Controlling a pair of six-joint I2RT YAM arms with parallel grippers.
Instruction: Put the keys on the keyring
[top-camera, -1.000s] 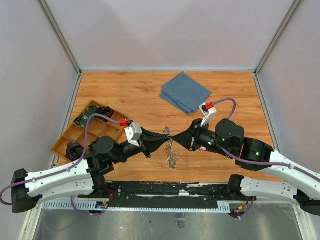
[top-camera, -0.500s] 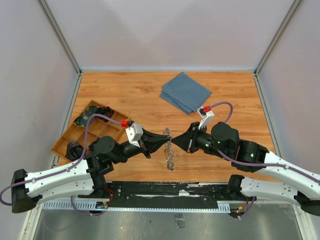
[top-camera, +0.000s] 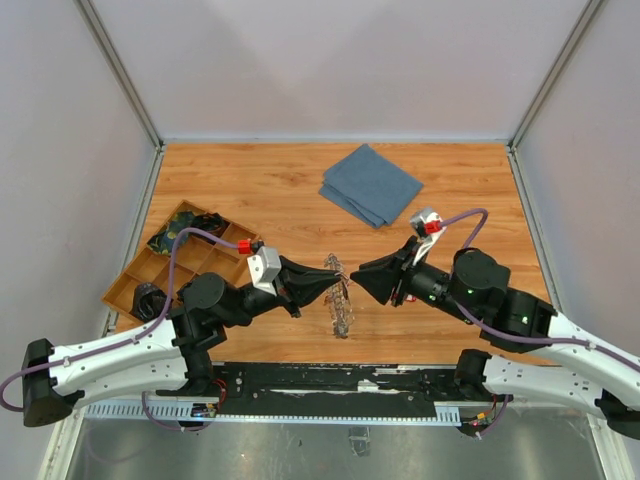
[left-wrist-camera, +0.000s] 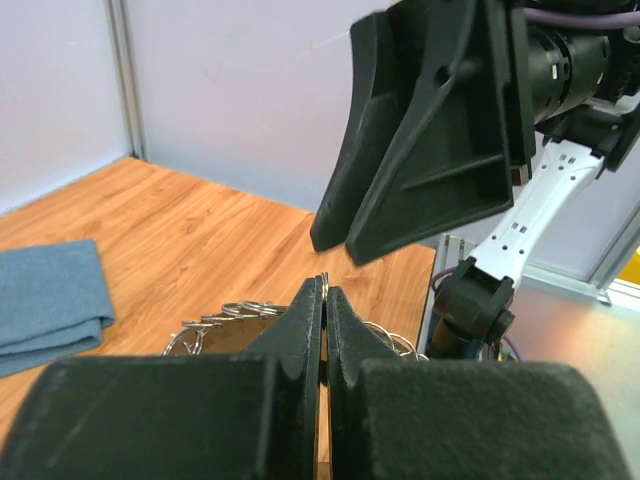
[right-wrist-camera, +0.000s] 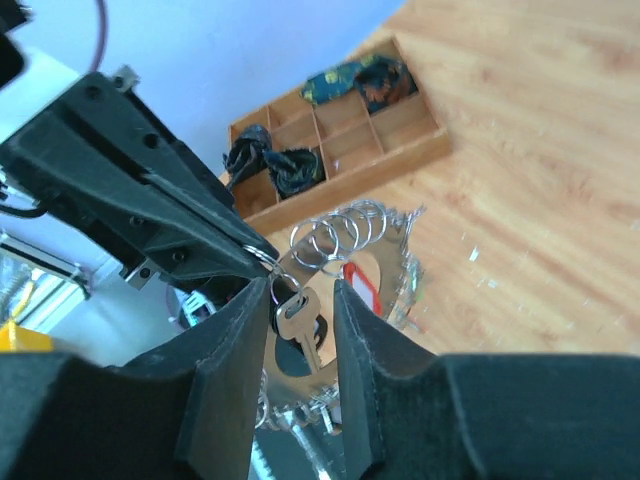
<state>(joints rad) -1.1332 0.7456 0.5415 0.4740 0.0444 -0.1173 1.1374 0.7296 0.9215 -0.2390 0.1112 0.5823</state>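
Note:
The keyring (top-camera: 341, 300), a large silvery ring hung with small split rings, hangs in the air between both arms. My left gripper (top-camera: 334, 283) is shut on one small ring (left-wrist-camera: 325, 281) of it, and the thin wire shows at the fingertips. A silver key (right-wrist-camera: 299, 327) hangs from that small ring, just off the left gripper's tip (right-wrist-camera: 252, 256). My right gripper (right-wrist-camera: 300, 292) is open, with the key dangling free between its fingers. A red tag (right-wrist-camera: 362, 287) shows inside the keyring (right-wrist-camera: 350, 228). From the left wrist, the right gripper (left-wrist-camera: 340, 242) hovers just above.
A folded blue cloth (top-camera: 372, 184) lies at the back right of the wooden table. A wooden compartment tray (top-camera: 150, 272) holding dark items stands at the left (right-wrist-camera: 385, 160). The black rail with the arm bases runs along the near edge.
The right gripper has opened. The left gripper has kept its hold and place.

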